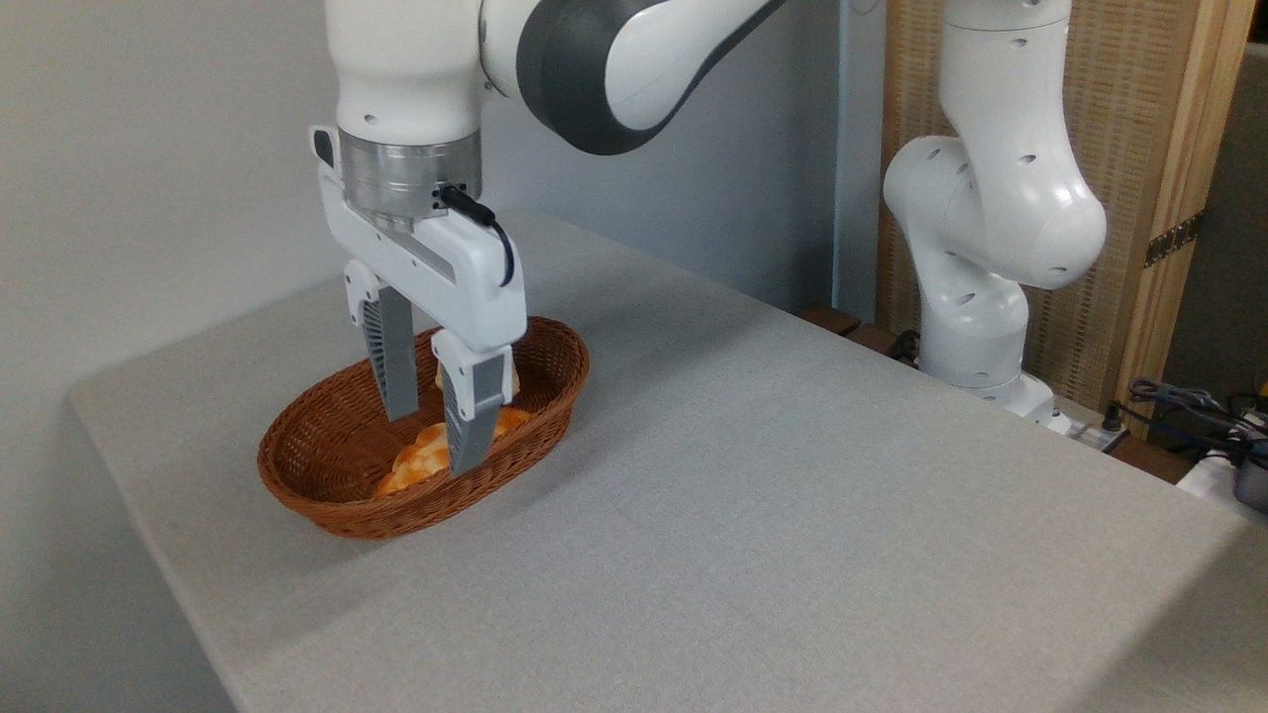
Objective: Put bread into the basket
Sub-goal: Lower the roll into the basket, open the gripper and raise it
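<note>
The reddish-brown wicker basket (327, 451) sits on the left part of the grey table. Inside it lies the glossy golden-orange braided bread (421, 458), along the basket's near side, partly hidden behind my front finger. My gripper (431, 441) hangs just above the basket's middle, open, its two grey fingers (394, 361) apart with nothing held between them. The bread rests below and between the fingertips, apart from them as far as I can tell. A smaller pale tan bread piece (512, 381) shows behind the front finger, toward the basket's far end.
The grey cloth-covered table (753, 475) stretches right and toward the camera. The arm's white base (976, 297) stands at the table's far right edge, with cables (1189, 406) beside it. The table's left edge lies close to the basket.
</note>
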Motion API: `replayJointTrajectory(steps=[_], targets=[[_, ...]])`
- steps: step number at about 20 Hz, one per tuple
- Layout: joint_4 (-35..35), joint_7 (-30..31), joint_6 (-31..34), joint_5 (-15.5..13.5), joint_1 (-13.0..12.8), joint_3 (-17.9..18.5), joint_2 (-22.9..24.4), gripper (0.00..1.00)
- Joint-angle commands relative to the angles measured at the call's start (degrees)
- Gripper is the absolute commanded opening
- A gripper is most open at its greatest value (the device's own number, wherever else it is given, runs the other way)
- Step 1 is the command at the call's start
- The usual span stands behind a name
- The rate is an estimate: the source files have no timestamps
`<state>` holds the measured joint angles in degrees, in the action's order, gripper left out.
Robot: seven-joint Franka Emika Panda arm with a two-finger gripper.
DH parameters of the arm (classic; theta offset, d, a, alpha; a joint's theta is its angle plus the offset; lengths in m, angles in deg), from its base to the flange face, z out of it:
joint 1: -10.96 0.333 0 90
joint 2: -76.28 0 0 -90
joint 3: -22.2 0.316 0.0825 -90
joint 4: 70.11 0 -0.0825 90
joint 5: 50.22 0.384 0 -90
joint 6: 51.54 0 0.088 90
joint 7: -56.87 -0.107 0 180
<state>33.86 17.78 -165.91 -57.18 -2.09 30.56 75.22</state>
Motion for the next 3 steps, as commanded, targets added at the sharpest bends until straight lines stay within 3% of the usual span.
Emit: replayJointTrajectory(steps=[1, 3], targets=[[-0.4, 0.1, 1.3, 2.0, -0.5, 1.0, 0.4, 1.0], [-0.7, 0.3, 1.3, 1.9, -0.5, 1.0, 0.4, 1.0]])
